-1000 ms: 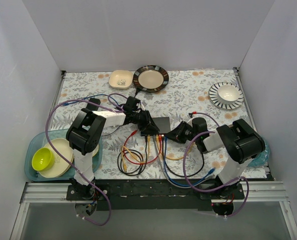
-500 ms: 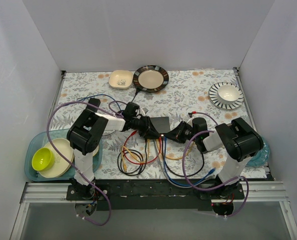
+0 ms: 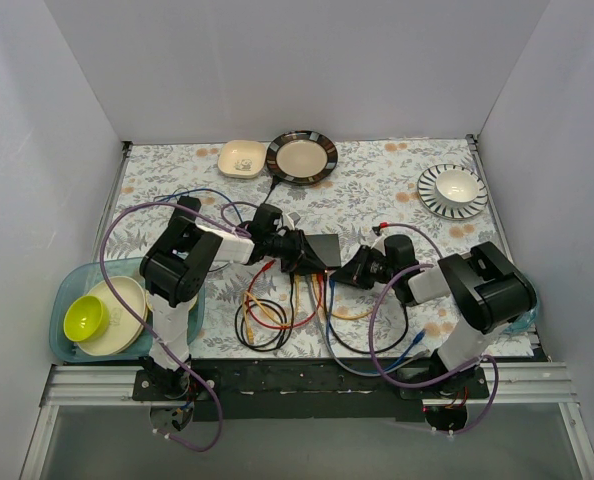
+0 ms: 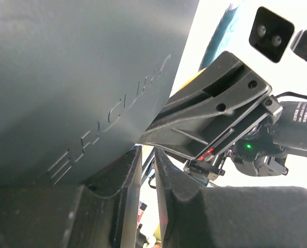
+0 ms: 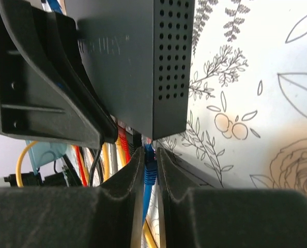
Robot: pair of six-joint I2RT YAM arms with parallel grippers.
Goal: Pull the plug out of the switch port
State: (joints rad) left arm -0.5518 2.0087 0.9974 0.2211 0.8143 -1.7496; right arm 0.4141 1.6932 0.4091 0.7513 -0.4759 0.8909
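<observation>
Top external view shows the left hand (image 3: 299,254) bearing on the switch (image 3: 327,245) at its near edge, fingers pressed together, probably pinning it to the desk (image 3: 377,190). At the switch's near-edge sockets, the right hand (image 5: 149,155) pinches the blue plug (image 5: 150,168), apparently seated there, ready for pulling.

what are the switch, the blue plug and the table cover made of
Switch: matte dark grey shell, painted sheet metal or hard plastic; punched vent holes and embossed lettering fit either. Blue plug, between the right gripper's jaws: probably moulded plastic, faint sheen. Table cover: printed cloth or vinyl, flat floral pattern; weave not resolvable.
</observation>
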